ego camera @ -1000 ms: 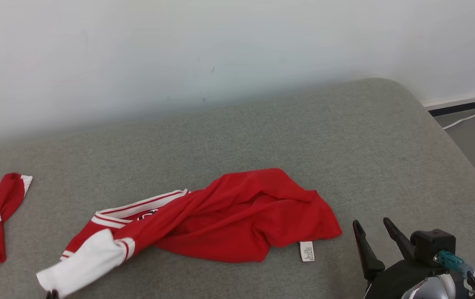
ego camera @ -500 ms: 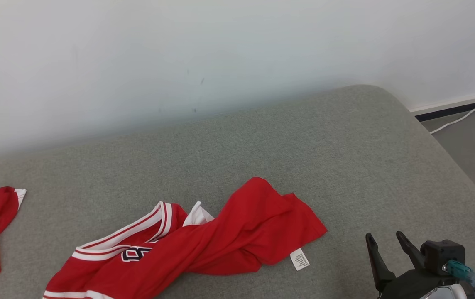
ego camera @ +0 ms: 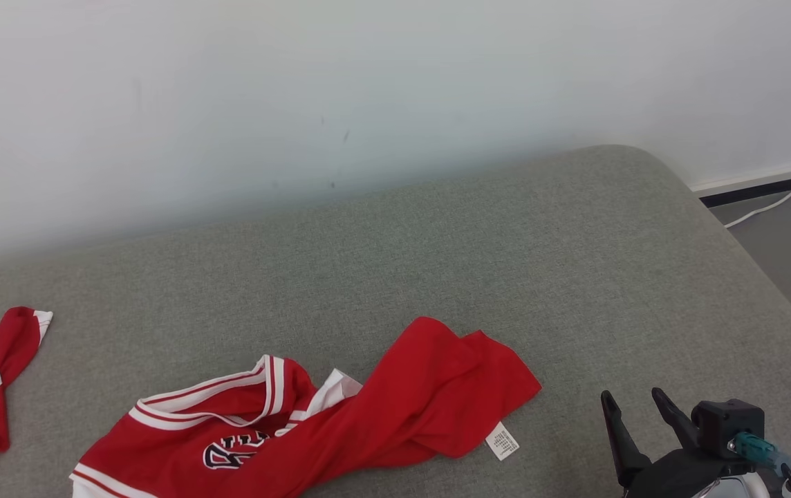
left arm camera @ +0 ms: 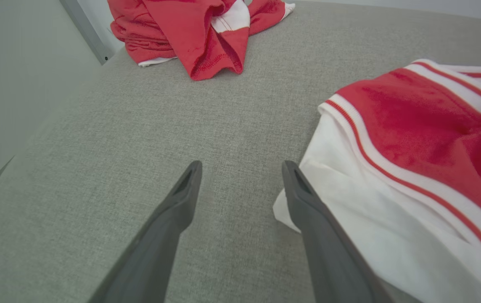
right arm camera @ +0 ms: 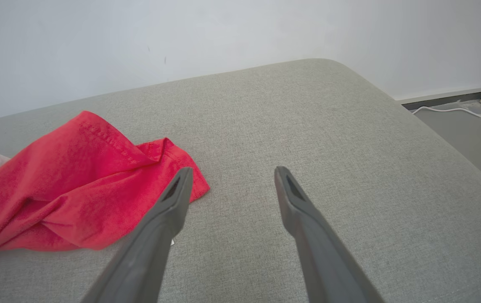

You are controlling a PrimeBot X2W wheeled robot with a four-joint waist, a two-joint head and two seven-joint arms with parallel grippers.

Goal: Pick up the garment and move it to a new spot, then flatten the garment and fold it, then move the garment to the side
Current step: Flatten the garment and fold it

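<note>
Bright, soft, even light leaves only faint shadows under the red garment (ego camera: pixel 402 415) on the grey cushion (ego camera: pixel 506 263), whose far edge against the wall (ego camera: pixel 368 83) looks hazy, while both wrist views bow at the edges.

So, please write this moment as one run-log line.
garment: crumpled on grey cushion | left hand: open, by white edge | right hand: open, empty | next: flatten

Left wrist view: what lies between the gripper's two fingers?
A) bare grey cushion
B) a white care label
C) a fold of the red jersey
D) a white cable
A: the left gripper stands open with just cushion in the gap, and the jersey lies outside it, beside one finger.
</note>
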